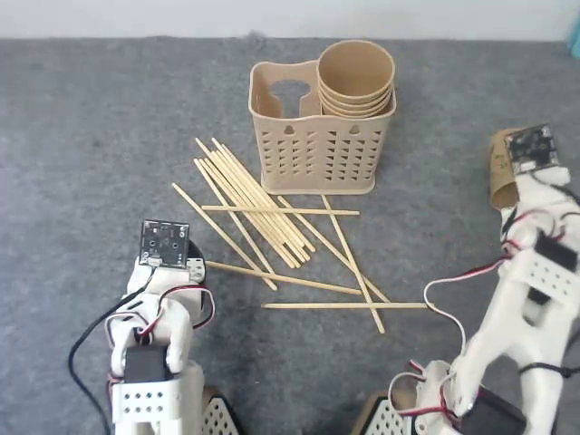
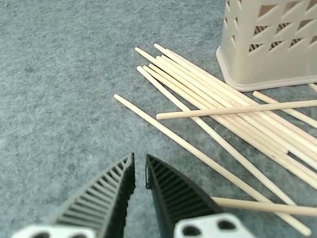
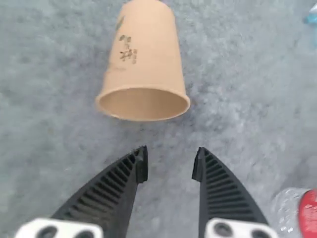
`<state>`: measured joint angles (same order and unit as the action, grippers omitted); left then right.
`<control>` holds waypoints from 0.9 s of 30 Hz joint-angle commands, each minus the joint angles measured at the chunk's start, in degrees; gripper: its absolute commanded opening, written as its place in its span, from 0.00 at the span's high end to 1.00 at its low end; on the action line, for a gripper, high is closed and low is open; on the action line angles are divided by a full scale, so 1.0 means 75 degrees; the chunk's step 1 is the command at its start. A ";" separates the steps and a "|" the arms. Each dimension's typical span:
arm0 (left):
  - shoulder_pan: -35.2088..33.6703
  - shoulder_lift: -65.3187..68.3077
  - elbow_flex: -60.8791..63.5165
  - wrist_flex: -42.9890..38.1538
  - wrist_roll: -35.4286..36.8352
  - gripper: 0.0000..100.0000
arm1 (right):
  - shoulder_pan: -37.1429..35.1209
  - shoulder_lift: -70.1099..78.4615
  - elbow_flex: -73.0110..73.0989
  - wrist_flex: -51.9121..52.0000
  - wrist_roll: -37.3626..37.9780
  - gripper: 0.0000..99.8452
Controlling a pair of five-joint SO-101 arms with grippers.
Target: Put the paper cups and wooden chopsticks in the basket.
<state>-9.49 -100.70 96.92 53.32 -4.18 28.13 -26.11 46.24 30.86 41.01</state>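
A: The cups?
B: A stack of paper cups [image 1: 356, 77] stands in one compartment of the basket [image 1: 313, 159]. A lone paper cup [image 3: 143, 64] lies sideways before the right gripper [image 3: 170, 163], fingers apart.
A: And the wooden chopsticks [image 1: 254, 204]?
B: Scattered beside the basket. The left gripper [image 2: 140, 166] is nearby, fingers nearly together, empty.

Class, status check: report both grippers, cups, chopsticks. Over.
Left gripper shut, empty, by loose chopsticks. Right gripper open, facing paper cup lying on its side. Stacked cups already in basket. Nothing between right gripper and cup.
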 commanded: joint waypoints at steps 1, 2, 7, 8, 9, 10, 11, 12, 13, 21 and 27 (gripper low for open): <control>-0.0035 -0.0117 -0.0029 -0.0176 -0.0070 0.96 | 0.0299 -0.0264 0.0809 -0.2421 0.0645 0.83; -0.0035 -0.0117 -0.0029 -0.0176 -0.0070 0.96 | 0.0334 -0.0264 0.0996 -0.2819 0.0738 0.83; -0.0035 -0.0117 -0.0029 -0.0176 -0.0070 0.96 | 0.0311 -0.0123 0.1453 -0.3933 0.1125 0.83; -0.0035 -0.0117 -0.0029 -0.0176 -0.0070 0.96 | 0.0299 0.0029 0.1442 -0.4050 0.1184 0.83; -0.0035 -0.0117 -0.0029 -0.0176 -0.0070 0.96 | 0.0287 0.0217 0.1395 -0.4226 0.1242 0.83; -0.0035 -0.0117 -0.0029 -0.0176 -0.0070 0.96 | 0.0287 0.0463 0.1325 -0.4437 0.1266 0.83; -0.0035 -0.0117 -0.0029 -0.0164 -0.0070 0.96 | 0.0287 0.0756 0.1219 -0.4648 0.1301 0.83; -0.0035 -0.0117 -0.0029 -0.0164 -0.0070 0.96 | 0.0299 0.1096 0.1055 -0.4812 0.1301 0.83; -0.0035 -0.0117 -0.0029 -0.0164 -0.0070 0.96 | 0.0334 0.1483 0.0856 -0.4917 0.1301 0.83; -0.0035 -0.0117 -0.0029 -0.0164 -0.0070 0.96 | 0.0475 0.4648 -0.1664 -0.5046 0.1043 0.83; -0.0035 -0.0117 -0.0029 -0.0176 -0.0070 0.96 | 0.0733 0.5503 -0.2719 -0.4964 0.0152 0.91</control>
<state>-9.41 -100.70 96.92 53.32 -4.18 31.65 14.86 31.82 -5.63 46.02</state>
